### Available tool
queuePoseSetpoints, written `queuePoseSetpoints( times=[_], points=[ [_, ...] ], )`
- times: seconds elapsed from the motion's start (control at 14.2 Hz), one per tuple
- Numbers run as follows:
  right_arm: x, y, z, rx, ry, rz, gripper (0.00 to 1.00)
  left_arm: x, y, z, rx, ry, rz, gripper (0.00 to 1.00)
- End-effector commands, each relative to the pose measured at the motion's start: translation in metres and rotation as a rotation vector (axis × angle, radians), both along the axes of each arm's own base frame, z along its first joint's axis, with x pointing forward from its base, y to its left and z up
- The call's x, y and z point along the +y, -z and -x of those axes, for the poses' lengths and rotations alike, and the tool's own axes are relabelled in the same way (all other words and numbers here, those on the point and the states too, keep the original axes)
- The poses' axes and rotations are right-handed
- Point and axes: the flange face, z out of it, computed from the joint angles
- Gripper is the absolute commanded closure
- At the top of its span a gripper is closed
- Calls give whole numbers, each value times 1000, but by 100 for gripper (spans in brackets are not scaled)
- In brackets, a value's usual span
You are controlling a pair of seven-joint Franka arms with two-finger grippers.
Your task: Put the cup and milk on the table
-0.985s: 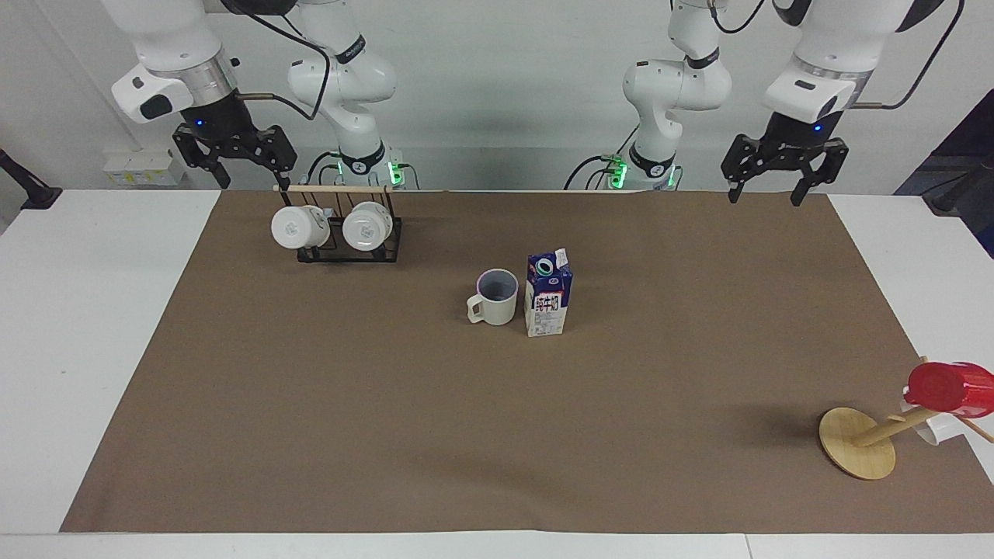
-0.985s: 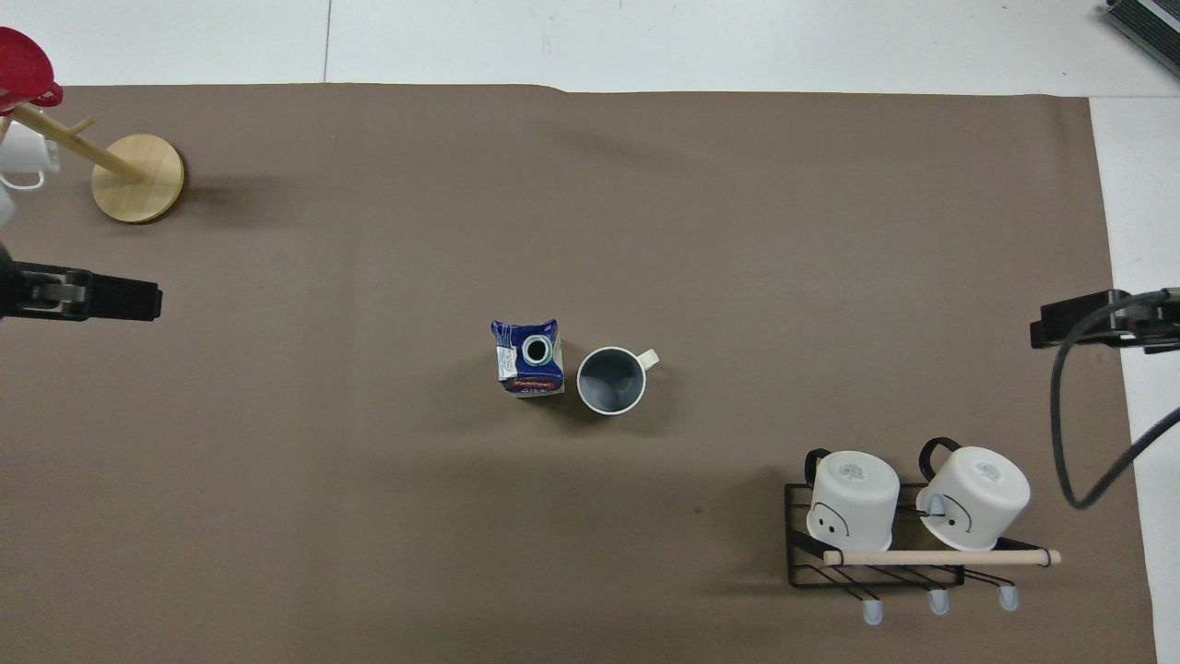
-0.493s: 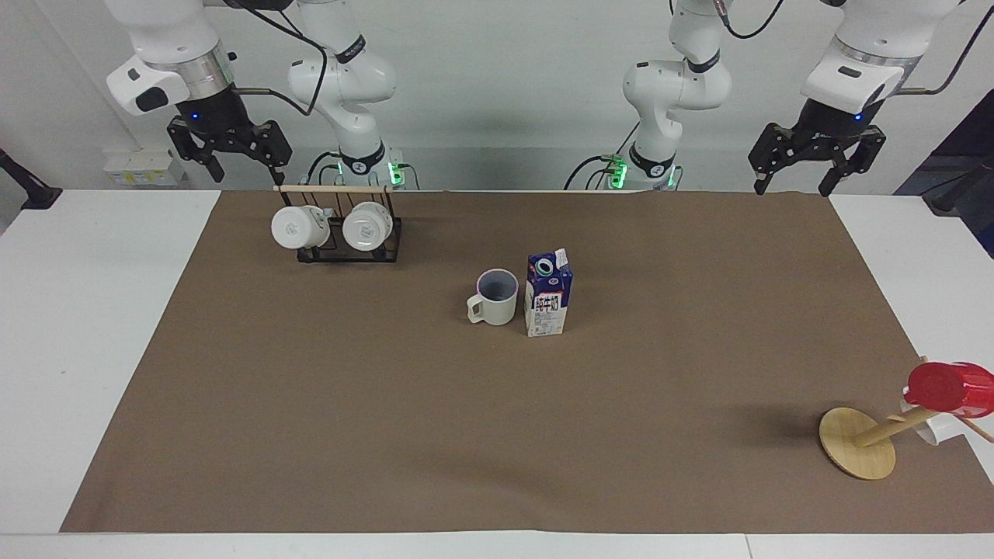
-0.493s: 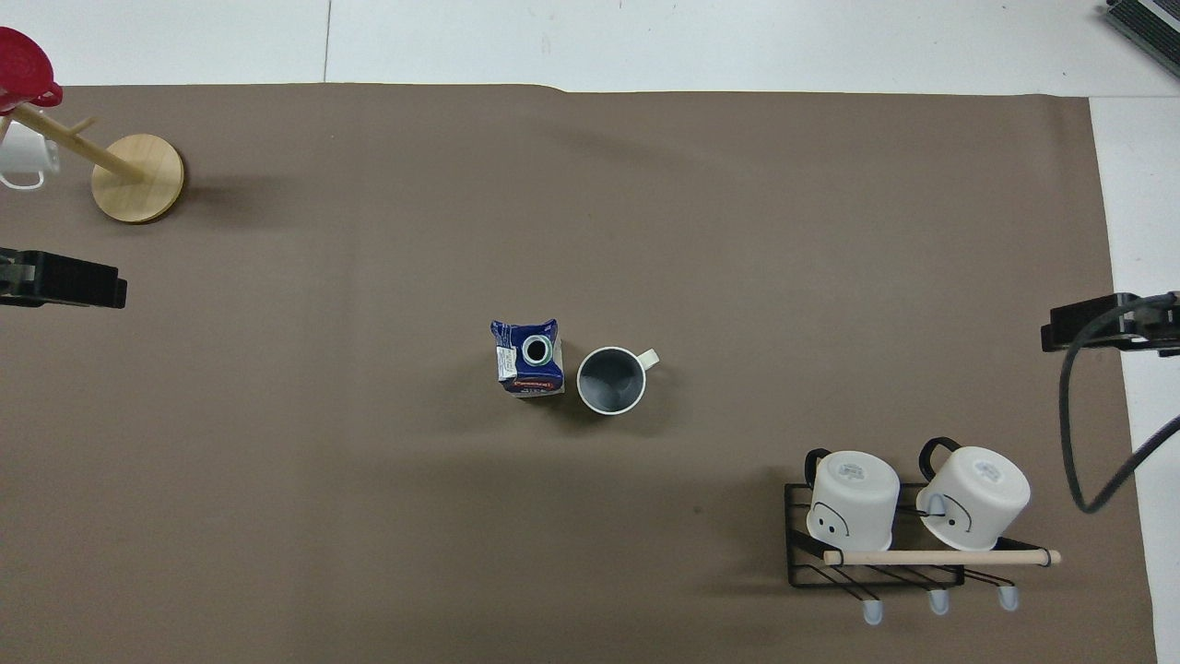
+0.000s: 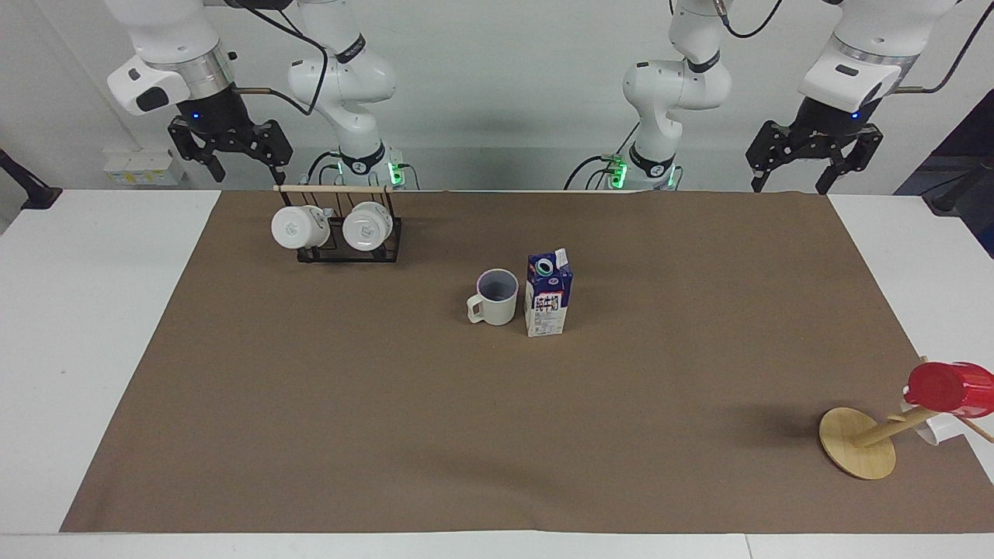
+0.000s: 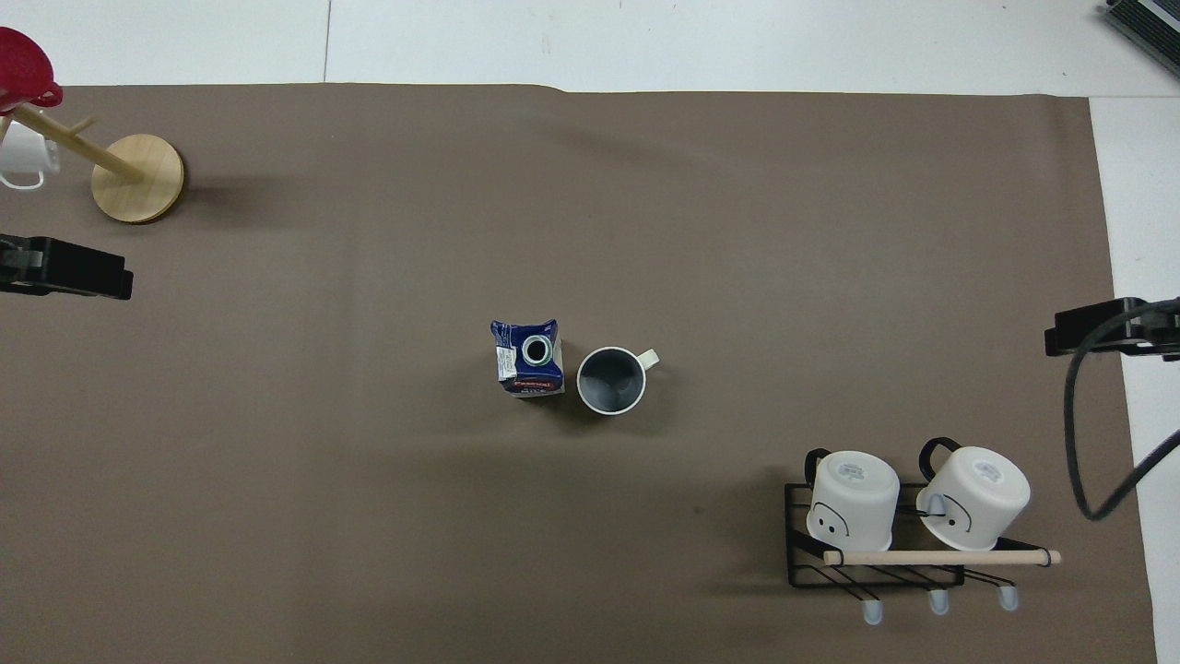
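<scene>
The cream cup [image 5: 495,299] stands upright on the brown sheet of the table [image 5: 373,435] at its middle, its handle toward the right arm's end. It also shows in the overhead view [image 6: 610,380]. The blue and white milk carton [image 5: 548,295] stands upright beside the cup, almost touching it, toward the left arm's end [image 6: 529,358]. My left gripper [image 5: 788,185] is open and empty, raised over the table at the left arm's end. My right gripper [image 5: 247,175] [image 6: 1092,332] is open and empty, raised over the edge just beside the mug rack.
A black wire rack [image 5: 388,252] with two glossy white mugs [image 5: 299,226] stands near the robots toward the right arm's end. A wooden mug tree [image 5: 856,442] with a red cup [image 5: 949,388] stands far from the robots at the left arm's end.
Both grippers have barely moved over the last second. The cup and the milk have not moved.
</scene>
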Motion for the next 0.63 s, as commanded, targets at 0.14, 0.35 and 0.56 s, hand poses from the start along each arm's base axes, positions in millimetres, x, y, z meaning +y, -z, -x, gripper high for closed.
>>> queuePoseSetpoints(
  times=[0.14,0.35,0.56],
  points=[
    [-3,-1,8,4,-9,-14,0,4,-3,4,11,9,5,0],
    [-3,-1,8,4,-7,-14,0,4,-4,5,12,10,3,0],
    [-2,-1,8,4,-10,-14,0,9,-4,5,12,0,0,0]
  ],
)
